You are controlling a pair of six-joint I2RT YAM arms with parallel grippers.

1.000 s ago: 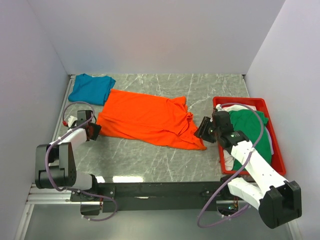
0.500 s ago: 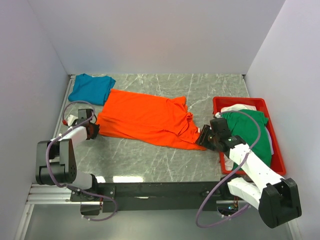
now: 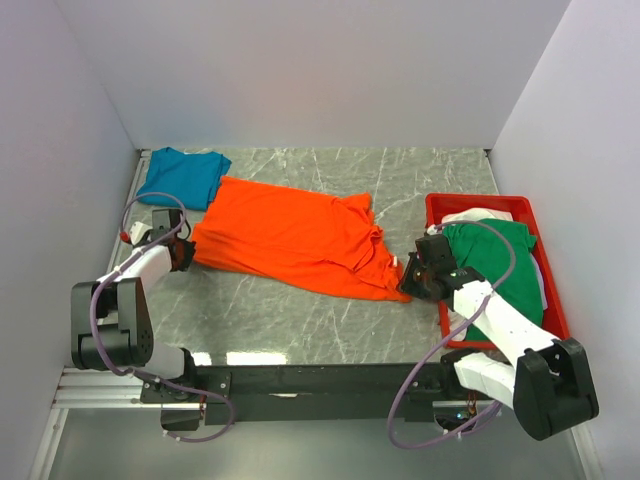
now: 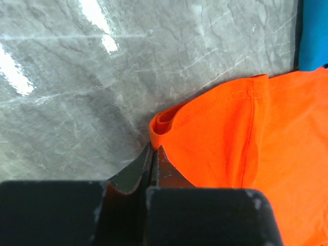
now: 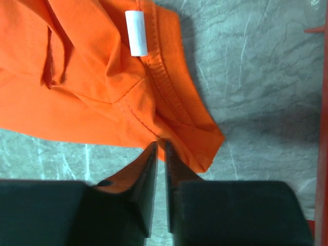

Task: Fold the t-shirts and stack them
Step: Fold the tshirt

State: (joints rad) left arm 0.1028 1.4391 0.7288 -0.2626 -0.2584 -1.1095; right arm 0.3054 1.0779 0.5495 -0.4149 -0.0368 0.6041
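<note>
The orange t-shirt lies spread across the middle of the marble table, crumpled toward its right end. My left gripper is shut on its left hem corner, the cloth pinched at the fingertips. My right gripper is at the shirt's right end, jaws drawn close on a fold of the collar edge. A white label shows inside the collar. The teal t-shirt lies at the back left corner. A green t-shirt and a white one lie bunched in the red tray.
The red tray stands at the right, just behind my right arm; its edge shows beside the right gripper. White walls close in the table at the left, back and right. Bare marble runs between the orange t-shirt and the arm bases.
My left gripper has shut on the orange shirt's left corner and shifted slightly back-left. My right gripper lowered at the shirt's right end and drew its jaws together on the cloth.
</note>
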